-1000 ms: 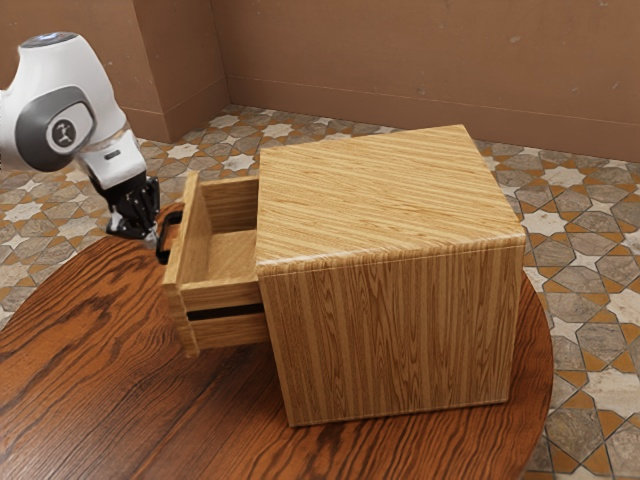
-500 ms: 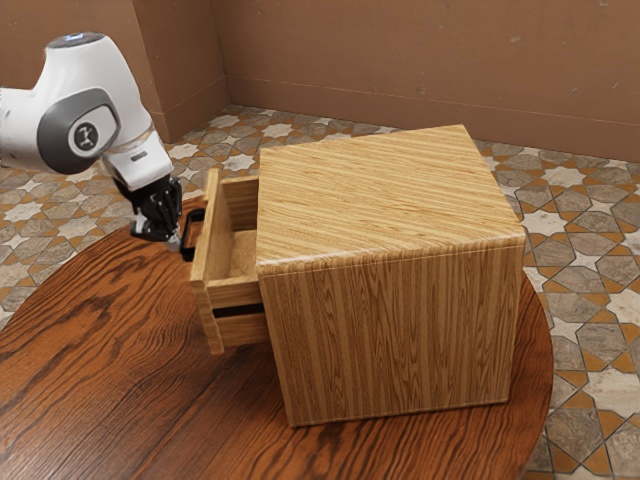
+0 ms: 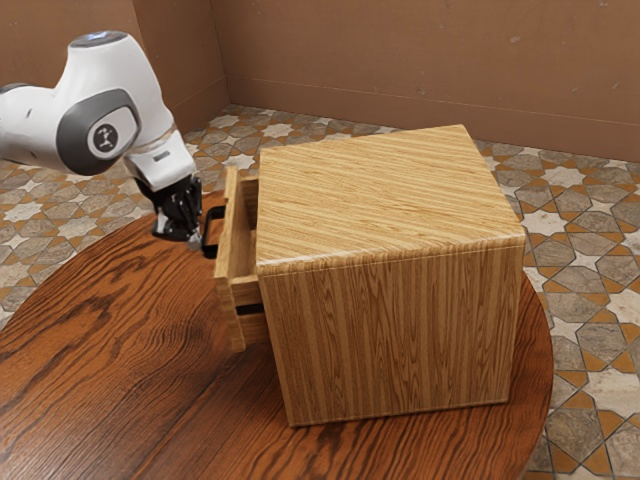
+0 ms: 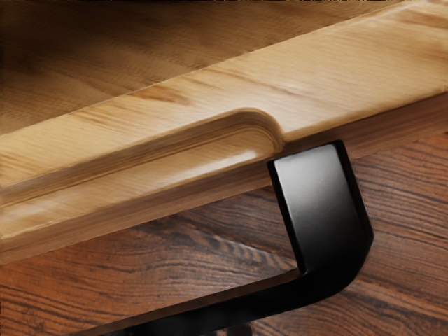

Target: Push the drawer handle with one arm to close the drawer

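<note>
your drawer [image 3: 236, 315] is partly open, jutting from the pale wooden cabinet [image 3: 390, 200] toward the exterior view's left, above the table [image 3: 120, 350]. it is light, yellowish wood with streaky grain; you can see a narrow strip of its hollow between the upright front panel and the cabinet. the wrist view shows you a shallow, round-ended recess cut along the panel's top edge. your handle [image 3: 208, 238] is a smooth black bracket with angled corners, fixed to the panel's outer face, its bar standing out from the wood with a gap behind it.
</note>
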